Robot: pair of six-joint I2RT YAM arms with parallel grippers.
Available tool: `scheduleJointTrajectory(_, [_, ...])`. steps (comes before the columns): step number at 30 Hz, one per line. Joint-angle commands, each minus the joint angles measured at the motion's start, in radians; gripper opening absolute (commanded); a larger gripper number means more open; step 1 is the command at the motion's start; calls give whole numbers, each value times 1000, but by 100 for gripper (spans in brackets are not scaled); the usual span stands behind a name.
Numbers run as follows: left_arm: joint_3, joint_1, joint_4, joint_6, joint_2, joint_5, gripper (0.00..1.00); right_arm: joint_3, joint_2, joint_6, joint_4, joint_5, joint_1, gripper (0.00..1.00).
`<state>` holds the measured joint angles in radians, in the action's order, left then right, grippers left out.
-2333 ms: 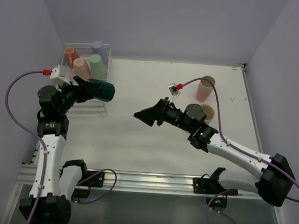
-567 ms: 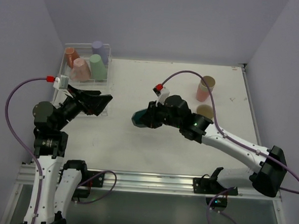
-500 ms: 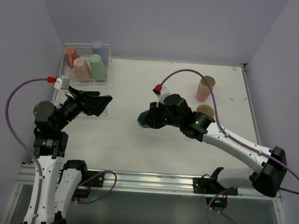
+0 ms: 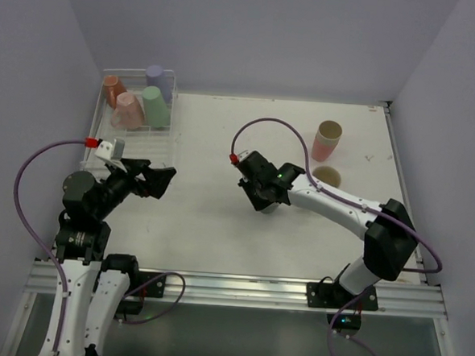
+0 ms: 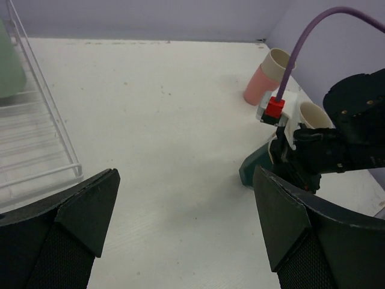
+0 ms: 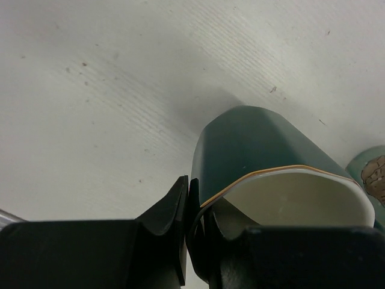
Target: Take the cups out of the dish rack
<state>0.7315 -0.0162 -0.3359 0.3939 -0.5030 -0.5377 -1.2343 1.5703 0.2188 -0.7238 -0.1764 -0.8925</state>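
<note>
- Just ahead of the arm bases, the right gripper (image 6: 190,191) is pinched almost closed on the rim of the dark green mug (image 6: 258,144). One finger sits outside the wall and the other inside the cream-lined mouth.
- Held this way, the mug has its mouth toward the wrist and sits low at the middle of the white table (image 4: 208,136), well apart from the dish rack (image 4: 139,144). Whether its base touches the surface cannot be told.
- Slightly farther back on the left, the left gripper (image 5: 185,180) has its jaws spread wide and holds nothing. It faces across the table toward the mug, with the near corner of the rack just beside it.
- Just behind the right arm's forearm, a beige cup (image 4: 328,177) stands upright on the table, mouth up.
- Just behind that, a pink cup (image 4: 321,148) stands upright with a tan cup (image 4: 330,129) nested inside it.
- At the far left corner, the near half of the rack is bare white wire.
- Four cups are clustered at the rack's far end: a pink tumbler (image 4: 127,110) and a green tumbler (image 4: 154,105) in front, with an orange tumbler (image 4: 111,85) and a purple tumbler (image 4: 154,74) behind them.
</note>
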Motion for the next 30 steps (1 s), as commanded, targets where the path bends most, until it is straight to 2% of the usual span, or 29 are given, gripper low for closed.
scheduleJointTrajectory(1, [-18,39,-22,-84,38,91,100,-62,11,-58,27,-78,30,0])
scheduleJointTrajectory(12, [-41,47,-23,-96,41,186,100,-36,100,-78,124,21,101,0])
scheduleJointTrajectory(20, [-27,47,-22,-89,15,183,100,-25,132,-78,139,38,101,8])
scheduleJointTrajectory(21, [-26,47,-22,-87,12,186,100,-25,128,-76,139,34,101,11])
scheduleJointTrajectory(22, [-26,47,-22,-84,9,192,100,-25,123,-75,139,29,101,23])
scheduleJointTrajectory(24, [-11,47,-20,-76,-3,200,100,-28,94,-70,138,20,101,39])
scheduleJointTrajectory(25, [-4,47,-15,-69,-18,209,100,-31,80,-67,138,18,101,54])
scheduleJointTrajectory(28, [35,47,-3,-56,-55,220,100,-40,14,-53,138,18,101,71])
scheduleJointTrajectory(30, [74,47,5,-41,-100,231,100,-51,-22,-47,138,23,101,78])
